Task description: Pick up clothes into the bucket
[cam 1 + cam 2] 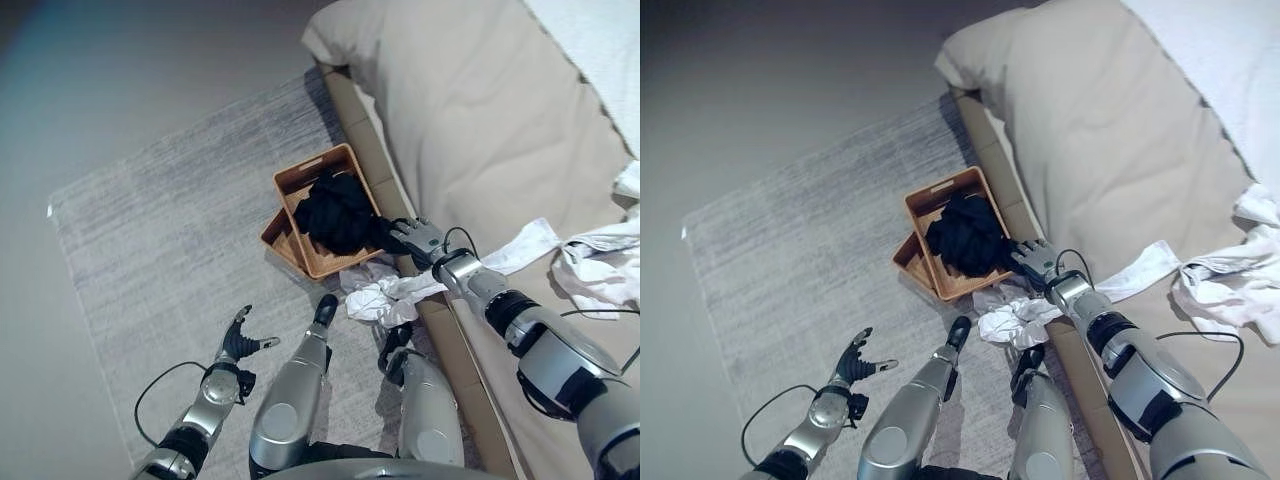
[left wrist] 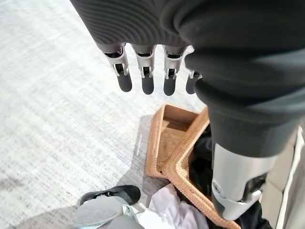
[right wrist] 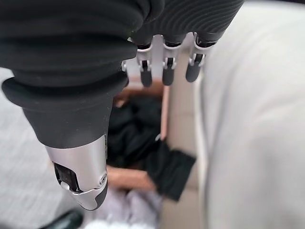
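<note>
Right hand (image 1: 420, 238) open, empty, hovering at bed-side rim of wicker basket (image 1: 300, 180) stuffed with black garment (image 1: 335, 212). Left hand (image 1: 240, 342) open, empty, over grey rug (image 1: 150, 230). White garment (image 1: 385, 297) crumpled on rug edge beside basket.

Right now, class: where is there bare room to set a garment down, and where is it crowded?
Free: the grey rug left of the basket, and the beige bed cover beyond it. Crowded: the basket, heaped with black clothing, and white clothes between basket and bed edge.

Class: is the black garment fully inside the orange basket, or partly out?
Partly out: most of the black garment is heaped in the orange basket, but one end drapes over the rim nearest the right hand.
</note>
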Robot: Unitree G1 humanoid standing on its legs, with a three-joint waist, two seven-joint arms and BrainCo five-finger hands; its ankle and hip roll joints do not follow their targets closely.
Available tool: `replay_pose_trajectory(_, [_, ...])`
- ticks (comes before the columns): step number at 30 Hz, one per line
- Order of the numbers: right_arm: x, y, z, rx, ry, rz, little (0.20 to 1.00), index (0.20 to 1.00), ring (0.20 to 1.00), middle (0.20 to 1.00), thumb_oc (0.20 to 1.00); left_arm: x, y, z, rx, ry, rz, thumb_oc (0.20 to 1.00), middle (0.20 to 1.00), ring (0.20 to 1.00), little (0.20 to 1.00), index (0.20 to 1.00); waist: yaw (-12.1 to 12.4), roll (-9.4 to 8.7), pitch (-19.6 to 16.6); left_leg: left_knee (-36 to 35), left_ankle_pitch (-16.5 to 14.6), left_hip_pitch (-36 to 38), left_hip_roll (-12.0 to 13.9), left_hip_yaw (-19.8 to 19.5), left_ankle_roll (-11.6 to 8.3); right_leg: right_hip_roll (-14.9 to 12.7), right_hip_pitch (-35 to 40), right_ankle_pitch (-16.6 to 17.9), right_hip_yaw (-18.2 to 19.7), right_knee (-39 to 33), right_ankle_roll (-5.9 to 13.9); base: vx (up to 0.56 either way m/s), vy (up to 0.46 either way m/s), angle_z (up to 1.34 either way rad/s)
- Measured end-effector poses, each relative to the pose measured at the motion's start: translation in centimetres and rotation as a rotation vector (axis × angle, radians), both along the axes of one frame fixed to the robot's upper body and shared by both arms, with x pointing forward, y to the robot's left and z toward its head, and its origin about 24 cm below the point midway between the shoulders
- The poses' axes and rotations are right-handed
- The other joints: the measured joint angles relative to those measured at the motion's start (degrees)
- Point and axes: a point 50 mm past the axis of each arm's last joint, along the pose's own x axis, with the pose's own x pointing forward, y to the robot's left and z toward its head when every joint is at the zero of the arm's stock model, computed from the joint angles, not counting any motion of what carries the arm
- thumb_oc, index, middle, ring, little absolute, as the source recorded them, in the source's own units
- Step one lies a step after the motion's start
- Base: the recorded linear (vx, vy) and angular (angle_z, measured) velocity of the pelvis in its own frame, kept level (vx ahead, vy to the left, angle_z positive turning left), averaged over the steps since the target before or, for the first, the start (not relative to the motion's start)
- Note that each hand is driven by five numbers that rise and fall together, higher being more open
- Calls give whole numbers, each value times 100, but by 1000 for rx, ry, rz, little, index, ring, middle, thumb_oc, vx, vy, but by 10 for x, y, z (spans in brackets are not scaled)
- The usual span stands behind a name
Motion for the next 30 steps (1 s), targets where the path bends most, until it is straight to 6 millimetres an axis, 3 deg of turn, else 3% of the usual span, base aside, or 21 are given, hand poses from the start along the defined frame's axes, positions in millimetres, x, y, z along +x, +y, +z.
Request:
replay_pose_trajectory(2, [-3, -2, -8, -10, 32, -34, 1000, 1000, 1000, 1000, 1000, 4, -1, 3, -12, -12, 5, 1000, 1000, 1000, 1000, 1000, 0, -3, -1, 59, 3, -148, -41, -50, 4, -41, -147, -46, -24, 127, -9, -21, -9, 16])
replay_pose_trajectory(9, [3, -20, -1, 28, 14, -182, 1000, 1000, 1000, 1000, 1000, 23, -6, 21, -41, -103, 21, 1000, 1000, 1000, 1000, 1000, -60, -12, 3, 469, -42, -1373, -125, -139, 75, -114, -1341, -137, -37, 607, -49, -18, 17, 7])
replay_pose_trajectory(15, [24, -31, 43, 175, -115, -285, 1000, 1000, 1000, 1000, 1000, 33, -8, 36, -108, -186, 83, 1000, 1000, 1000, 1000, 1000, -275, -42, 27, 792, 19, -2371, -214, -47, 153, -221, -2362, -99, 25, 951, -108, -8, 48, 2])
replay_pose_trajectory(19, [31, -44, 69, 205, -208, -328, 1000, 1000, 1000, 1000, 1000, 39, -3, 45, -127, -232, 131, 1000, 1000, 1000, 1000, 1000, -371, -88, 52, 924, 19, -2621, -234, 37, 152, -233, -2626, -49, 136, 1006, -128, 10, 34, -9])
replay_pose_trajectory(25, [23, -95, 94, 203, -355, -451, 1000, 1000, 1000, 1000, 1000, 43, -3, 57, -146, -290, 142, 1000, 1000, 1000, 1000, 1000, -576, -136, 64, 1179, -30, -3199, -268, 326, 210, -247, -3270, 3, 445, 1159, -93, 9, 45, -15])
replay_pose_trajectory(27, [14, -112, 84, 174, -354, -491, 1000, 1000, 1000, 1000, 1000, 44, -5, 58, -149, -297, 140, 1000, 1000, 1000, 1000, 1000, -642, -139, 65, 1237, -32, -3268, -278, 412, 214, -261, -3372, 33, 539, 1178, -46, 10, 37, -13])
replay_pose_trajectory(30, [9, -128, 84, 146, -382, -548, 1000, 1000, 1000, 1000, 1000, 46, -12, 65, -152, -324, 98, 1000, 1000, 1000, 1000, 1000, -631, -123, 62, 1252, -41, -3366, -324, 469, 228, -318, -3529, 26, 604, 1276, -50, 12, 57, -3])
